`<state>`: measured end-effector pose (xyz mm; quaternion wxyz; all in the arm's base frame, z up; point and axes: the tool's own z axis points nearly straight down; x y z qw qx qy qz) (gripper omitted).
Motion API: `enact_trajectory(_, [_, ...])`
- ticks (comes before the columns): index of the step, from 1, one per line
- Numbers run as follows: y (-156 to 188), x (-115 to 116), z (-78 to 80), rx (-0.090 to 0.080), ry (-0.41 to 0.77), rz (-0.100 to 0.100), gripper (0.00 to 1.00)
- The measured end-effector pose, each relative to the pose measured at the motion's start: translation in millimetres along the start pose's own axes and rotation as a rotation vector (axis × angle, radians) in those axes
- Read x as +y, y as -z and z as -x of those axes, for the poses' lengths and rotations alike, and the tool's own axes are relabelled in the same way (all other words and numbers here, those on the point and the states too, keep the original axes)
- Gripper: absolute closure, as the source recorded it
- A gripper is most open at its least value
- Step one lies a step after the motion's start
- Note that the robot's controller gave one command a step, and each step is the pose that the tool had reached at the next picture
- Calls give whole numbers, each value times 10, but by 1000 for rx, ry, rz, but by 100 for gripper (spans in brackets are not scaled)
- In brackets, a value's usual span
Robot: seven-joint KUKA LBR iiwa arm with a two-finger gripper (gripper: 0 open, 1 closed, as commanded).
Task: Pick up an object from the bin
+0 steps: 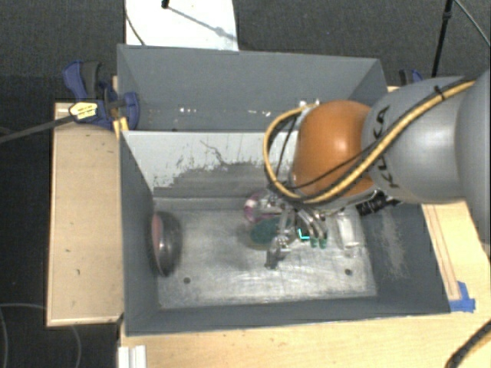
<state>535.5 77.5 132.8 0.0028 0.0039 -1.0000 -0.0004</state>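
Camera view: gripper is placed mid-bin, touching or just beside a teal rounded object; grip state cannot be told; pink object is seen just farther; dark oval object is left.

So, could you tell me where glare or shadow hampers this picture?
Camera view: the bin floor glints in pale scratched patches; the arm shadows the green thing by the gripper; the dark oval thing on the left sits dim by the wall.
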Motion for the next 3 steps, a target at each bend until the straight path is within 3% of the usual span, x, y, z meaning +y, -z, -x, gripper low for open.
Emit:
enact_trajectory(1, [-393, -397, 406, -20, 200, 2, 0])
enact_trajectory(2, [-387, -419, 427, -25, 192, 2, 100])
enact_trajectory(3, [978, -463, 439, -17, 195, -2, 100])
